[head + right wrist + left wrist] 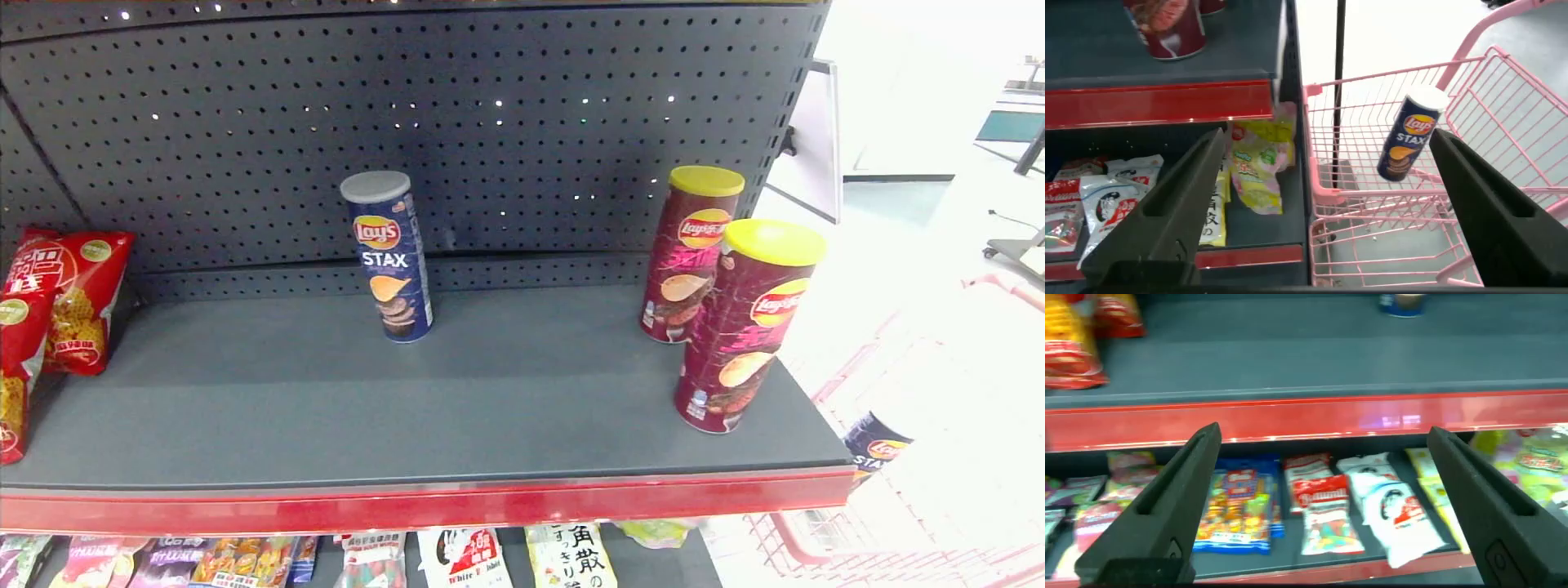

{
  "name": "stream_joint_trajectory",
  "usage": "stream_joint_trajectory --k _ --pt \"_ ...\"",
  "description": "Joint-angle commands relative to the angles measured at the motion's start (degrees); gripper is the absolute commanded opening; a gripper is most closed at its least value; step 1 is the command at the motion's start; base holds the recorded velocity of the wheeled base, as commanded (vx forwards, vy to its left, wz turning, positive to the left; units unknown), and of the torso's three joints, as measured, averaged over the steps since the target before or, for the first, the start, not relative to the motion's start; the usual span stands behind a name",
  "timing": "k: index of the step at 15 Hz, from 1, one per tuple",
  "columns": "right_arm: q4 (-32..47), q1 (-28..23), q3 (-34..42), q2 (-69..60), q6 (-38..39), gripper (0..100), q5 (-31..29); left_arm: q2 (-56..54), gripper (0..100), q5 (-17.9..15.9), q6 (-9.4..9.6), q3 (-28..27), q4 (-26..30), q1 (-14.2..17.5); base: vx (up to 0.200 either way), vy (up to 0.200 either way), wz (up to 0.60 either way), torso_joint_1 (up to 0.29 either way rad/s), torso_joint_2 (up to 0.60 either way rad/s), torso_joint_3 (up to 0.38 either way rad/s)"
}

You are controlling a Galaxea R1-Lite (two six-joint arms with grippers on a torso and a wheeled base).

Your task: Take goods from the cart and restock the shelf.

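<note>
A blue can (1410, 135) is leaning inside the pink cart (1372, 76) beside the shelf (408, 425), where a second blue can (390, 257), a rear maroon can (692, 253) and a front maroon can (747, 327) are standing upright. The left tool (1324, 434) and right tool (1328, 137) are both hanging with fingers spread apart, gripping nothing, facing the snack bags (1241, 506) below

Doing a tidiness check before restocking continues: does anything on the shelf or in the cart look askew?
Nothing is spilled or damaged. The cart's blue can leans tilted inside the pink cart instead of standing. On the shelf, the lone blue can and two maroon cans stand upright.
</note>
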Motion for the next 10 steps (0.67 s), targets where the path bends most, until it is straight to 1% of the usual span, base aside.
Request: stream_joint_trajectory --k 1,10 --pt "0.0 0.0 0.0 0.1 0.0 100 0.0 0.0 100 0.0 -0.01 0.0 0.0 0.0 0.0 -0.2 0.0 0.002 0.0 0.007" --pt "0.0 0.0 0.0 0.1 0.0 100 0.0 0.0 100 0.0 -0.1 0.0 0.1 0.0 0.0 -0.2 0.0 0.003 0.0 0.0"
